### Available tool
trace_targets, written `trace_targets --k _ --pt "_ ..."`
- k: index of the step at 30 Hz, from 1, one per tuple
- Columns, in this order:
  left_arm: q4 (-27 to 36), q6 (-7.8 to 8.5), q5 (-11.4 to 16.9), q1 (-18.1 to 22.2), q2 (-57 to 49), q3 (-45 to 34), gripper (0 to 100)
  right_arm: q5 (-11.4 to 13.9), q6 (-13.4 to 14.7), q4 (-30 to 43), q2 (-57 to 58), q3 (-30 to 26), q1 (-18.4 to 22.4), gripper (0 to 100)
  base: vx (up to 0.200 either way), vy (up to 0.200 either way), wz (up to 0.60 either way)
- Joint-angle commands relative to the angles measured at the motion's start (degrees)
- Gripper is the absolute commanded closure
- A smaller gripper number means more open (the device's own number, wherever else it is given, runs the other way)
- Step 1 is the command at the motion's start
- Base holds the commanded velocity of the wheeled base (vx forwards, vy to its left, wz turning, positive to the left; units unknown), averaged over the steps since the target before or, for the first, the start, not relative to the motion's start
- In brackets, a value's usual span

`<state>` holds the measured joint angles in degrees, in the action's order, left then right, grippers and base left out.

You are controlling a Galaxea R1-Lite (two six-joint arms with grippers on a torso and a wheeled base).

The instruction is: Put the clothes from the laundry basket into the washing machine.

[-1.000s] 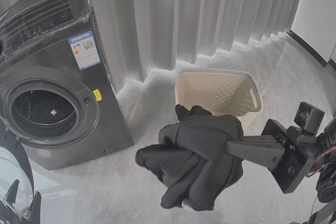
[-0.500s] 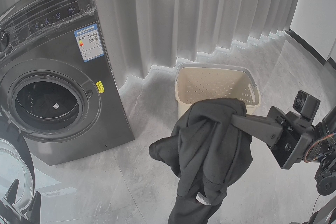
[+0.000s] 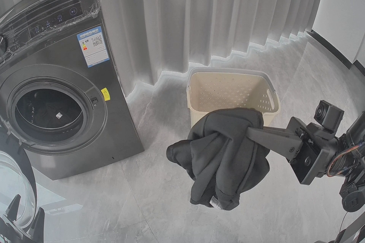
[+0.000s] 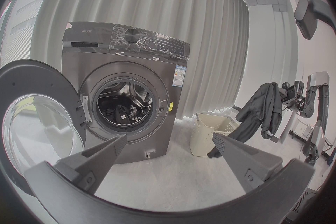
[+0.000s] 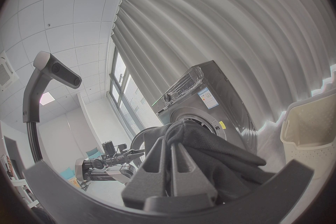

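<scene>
A black garment [image 3: 224, 156] hangs bunched in the air in front of the cream laundry basket [image 3: 232, 73], with my right gripper [image 3: 251, 129] shut on its top fold. The right wrist view shows the fingers [image 5: 157, 161] pressed together over the garment [image 5: 213, 161]. The basket's perforated inside looks bare. The grey washing machine [image 3: 76, 76] stands to the left with its round opening [image 3: 47, 112] uncovered and dark clothes [image 4: 120, 112] in the drum. My left gripper [image 4: 169, 146] stands open low in front of the machine, holding nothing.
The machine's glass door [image 4: 31, 112] is swung wide open next to my left gripper. White curtains [image 3: 213, 8] hang behind the machine and basket. Bare grey tile floor [image 3: 152, 186] lies between the machine and the hanging garment.
My right gripper has sunk slightly with the garment over the past second. The garment swung, dangling long half a second ago, and now hangs shorter and bunched. The left gripper has moved slightly, staying level.
</scene>
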<state>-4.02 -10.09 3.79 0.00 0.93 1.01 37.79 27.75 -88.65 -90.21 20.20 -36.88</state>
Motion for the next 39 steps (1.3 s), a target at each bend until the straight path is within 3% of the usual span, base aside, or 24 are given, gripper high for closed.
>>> trace_targets --k 1,9,16,18,22,36,39 --pt "-0.02 -0.01 -0.01 0.00 -0.84 -1.01 0 0.00 -0.06 -0.03 -0.23 0.28 0.49 100 0.000 0.000 0.00" --pt "-0.02 -0.01 -0.01 0.00 -0.84 -1.01 0 -0.53 -1.47 -0.03 -4.01 2.48 4.88 100 0.000 0.000 0.00" --pt "-0.02 -0.01 -0.19 0.00 -0.84 -1.01 0 -0.88 -9.73 -0.12 -7.26 3.27 4.71 100 0.000 0.000 0.00" --pt "-0.02 -0.01 -0.19 0.00 -0.75 -1.01 0 -0.96 -10.52 -0.12 -7.52 3.27 4.44 100 0.000 0.000 0.60" --pt "-0.02 -0.01 -0.28 0.00 -0.75 -1.01 0 -0.96 -10.52 -0.03 -7.44 3.62 4.27 100 0.000 0.000 0.60" --pt "-0.02 -0.01 -0.36 0.00 -0.84 -1.01 0 -1.05 -9.64 -0.03 -7.26 3.62 3.74 100 0.000 0.000 0.00" --pt "-0.02 0.07 -0.36 0.00 -0.84 -1.01 0 -1.05 -9.82 -0.03 -7.26 3.71 3.65 100 0.000 0.000 0.60"
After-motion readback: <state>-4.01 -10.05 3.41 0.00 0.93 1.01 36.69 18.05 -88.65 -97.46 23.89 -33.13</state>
